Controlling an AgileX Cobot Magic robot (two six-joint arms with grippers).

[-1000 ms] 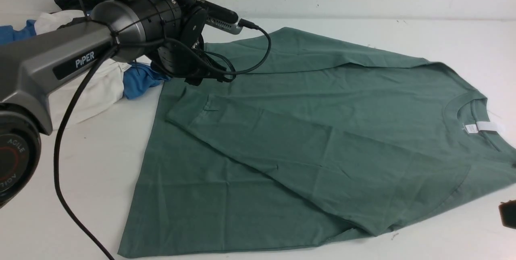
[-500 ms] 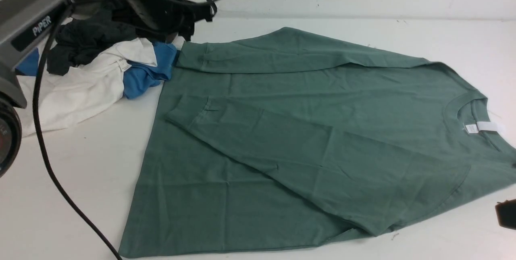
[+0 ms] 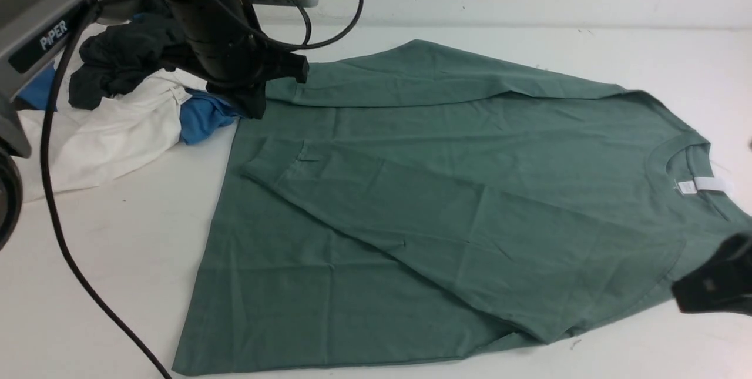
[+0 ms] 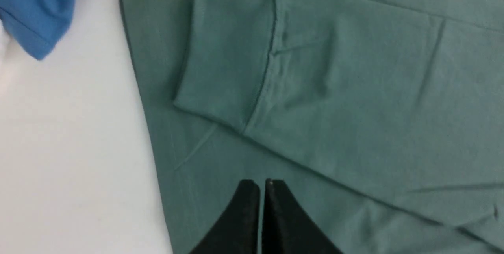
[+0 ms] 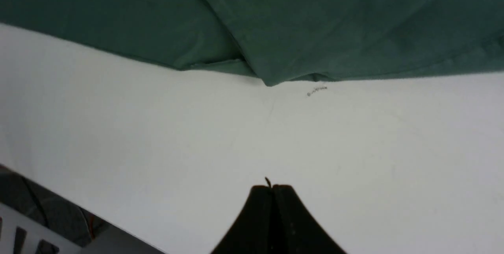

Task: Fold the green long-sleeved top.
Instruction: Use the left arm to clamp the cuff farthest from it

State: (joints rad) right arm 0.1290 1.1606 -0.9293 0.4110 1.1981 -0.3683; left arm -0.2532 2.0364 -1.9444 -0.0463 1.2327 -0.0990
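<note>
the left gripper [image 4: 262, 186] has its fingers pressed together with nothing between them. it hangs over the top [image 4: 354, 88], with a cuff [image 4: 224, 55] in its view; how high it hangs i cannot tell. the right gripper [image 5: 271, 189] is pressed together too and empty, over bare table [image 5: 157, 136] just off the top's near edge.

both sleeves lie folded across the body, so the step in hand looks like the body fold, hem toward collar. to do it well, each gripper likely needs to spread first. it should then pinch only the hem layers at a corner, not the cuff lying on them. the left one also has to keep clear of the blue garment [image 4: 35, 10] just beside the hem. both corners should rise together and travel level, low enough that the sleeves do not slide off, and land square with the shoulders.

in the front view the top lies flat across the middle and right of the frame, with its hem [image 3: 211, 250] along its left side and its collar [image 3: 684, 158] near the right edge. the left gripper shows at the top's upper left corner, by the far end of the hem. the right one shows blurred at the lower right of the frame, near a shoulder and well apart from the hem.
</note>
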